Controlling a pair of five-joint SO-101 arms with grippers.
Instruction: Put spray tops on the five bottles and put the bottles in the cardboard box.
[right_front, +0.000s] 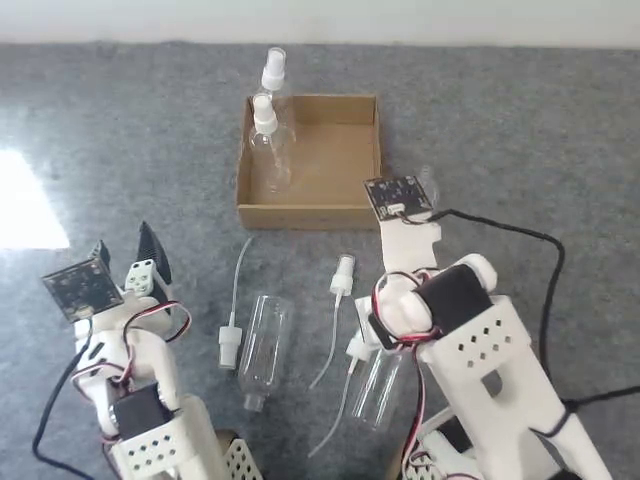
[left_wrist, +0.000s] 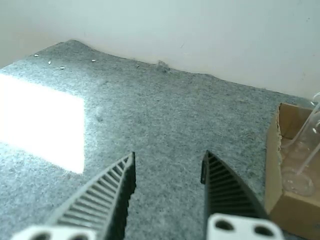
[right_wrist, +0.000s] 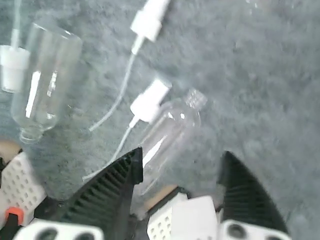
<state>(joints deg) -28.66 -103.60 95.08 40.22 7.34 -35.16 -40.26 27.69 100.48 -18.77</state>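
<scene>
The cardboard box (right_front: 360, 160) stands at the table's far middle, with two capped clear bottles (right_front: 270, 150) upright at its left wall. In front of it lie an uncapped bottle (right_front: 262, 350) and a second one (right_front: 380, 390), half under the right arm. Three loose spray tops with tubes lie beside them (right_front: 231, 345), (right_front: 343, 275), (right_front: 360, 348). My right gripper (right_wrist: 182, 152) hangs open above the second bottle (right_wrist: 167, 132) and the spray top (right_wrist: 150, 100) beside it. My left gripper (right_front: 125, 252) is open over bare carpet at the front left, holding nothing (left_wrist: 169, 155).
Grey carpet covers the table up to a white wall at the back. A bright sunlit patch (left_wrist: 40, 120) lies at the left. The box's corner (left_wrist: 287, 205) and a bottle in it (left_wrist: 300, 165) show in the left wrist view. Both arm bases stand at the front edge.
</scene>
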